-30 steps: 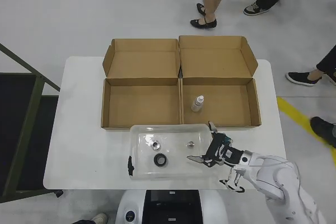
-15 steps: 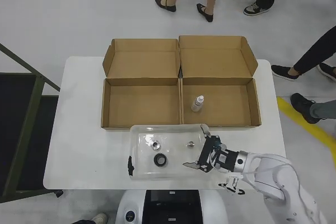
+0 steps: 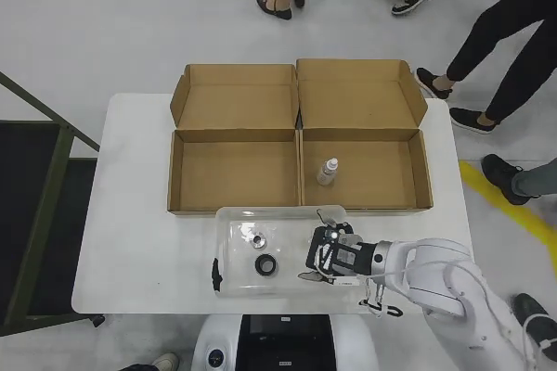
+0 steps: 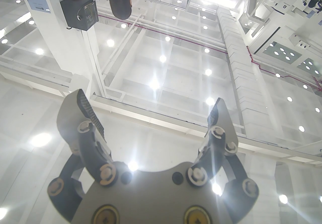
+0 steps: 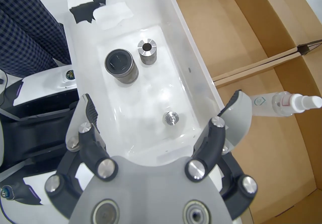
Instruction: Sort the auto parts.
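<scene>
Steel, by the look of it: the bored bush, the dark sleeve just beside it, and further right the small stud all stand in the clear tray. They are dense, rigid and probably slick, so grip each across its round flanks. The right gripper, jaws wide, has slid left from the tray's end to above the stud. The left gripper, equally spread, faces the ceiling.

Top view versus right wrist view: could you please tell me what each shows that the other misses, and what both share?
Top, not wrist: the whole white table, the boxes' open lids, a dark rack alongside. Wrist, not top: ribbed finger pads, a white patch on the clear tray. Both: the tray's black bearing, steel bushing and small stud; the spray bottle in a cardboard box; the open right gripper over the tray.
</scene>
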You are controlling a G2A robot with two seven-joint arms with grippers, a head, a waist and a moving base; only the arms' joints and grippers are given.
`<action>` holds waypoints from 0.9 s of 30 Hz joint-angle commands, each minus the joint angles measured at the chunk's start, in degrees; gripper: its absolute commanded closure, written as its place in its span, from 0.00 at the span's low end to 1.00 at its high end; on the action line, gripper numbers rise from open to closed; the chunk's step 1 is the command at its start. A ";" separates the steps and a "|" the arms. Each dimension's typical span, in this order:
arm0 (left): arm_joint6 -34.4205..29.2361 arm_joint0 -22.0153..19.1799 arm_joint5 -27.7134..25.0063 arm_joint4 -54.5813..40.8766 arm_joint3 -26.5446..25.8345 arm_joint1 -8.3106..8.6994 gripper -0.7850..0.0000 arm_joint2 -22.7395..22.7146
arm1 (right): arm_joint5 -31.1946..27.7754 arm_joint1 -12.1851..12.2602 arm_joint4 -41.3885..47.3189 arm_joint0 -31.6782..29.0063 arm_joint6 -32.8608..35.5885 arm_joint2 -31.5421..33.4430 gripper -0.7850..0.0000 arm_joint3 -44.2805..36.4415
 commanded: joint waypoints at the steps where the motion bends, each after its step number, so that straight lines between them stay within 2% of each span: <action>1: 0.00 0.00 0.00 0.00 0.00 0.00 0.00 0.00 | 0.14 0.07 -0.81 0.21 0.53 -0.47 0.00 -0.05; 7: 0.00 0.00 0.00 0.00 0.00 0.00 0.00 0.00 | 0.86 0.22 -3.19 0.76 0.93 -2.05 0.00 1.23; 10: 0.00 0.00 0.00 0.00 0.00 0.00 0.00 0.00 | 1.19 0.23 -4.38 1.26 1.07 -3.02 0.08 2.38; 13: 0.00 0.00 0.00 0.00 0.00 0.00 0.00 0.00 | 1.41 0.24 -5.47 1.88 1.35 -3.98 0.07 3.39; 18: 0.00 0.00 0.00 0.00 0.00 0.00 0.00 0.00 | 2.36 0.21 -7.53 3.12 2.27 -5.46 0.11 4.41; 22: 0.00 0.00 0.00 0.00 0.00 0.00 0.00 0.00 | 3.68 0.14 -9.21 3.86 3.70 -6.80 0.16 4.69; 26: 0.00 0.00 0.00 0.00 0.00 0.00 0.00 0.00 | 4.94 0.05 -9.58 4.36 4.68 -7.81 0.26 5.00; 27: 0.00 0.00 0.00 0.00 0.00 0.00 0.00 0.00 | 5.24 0.04 -9.68 4.53 4.96 -7.98 0.32 5.15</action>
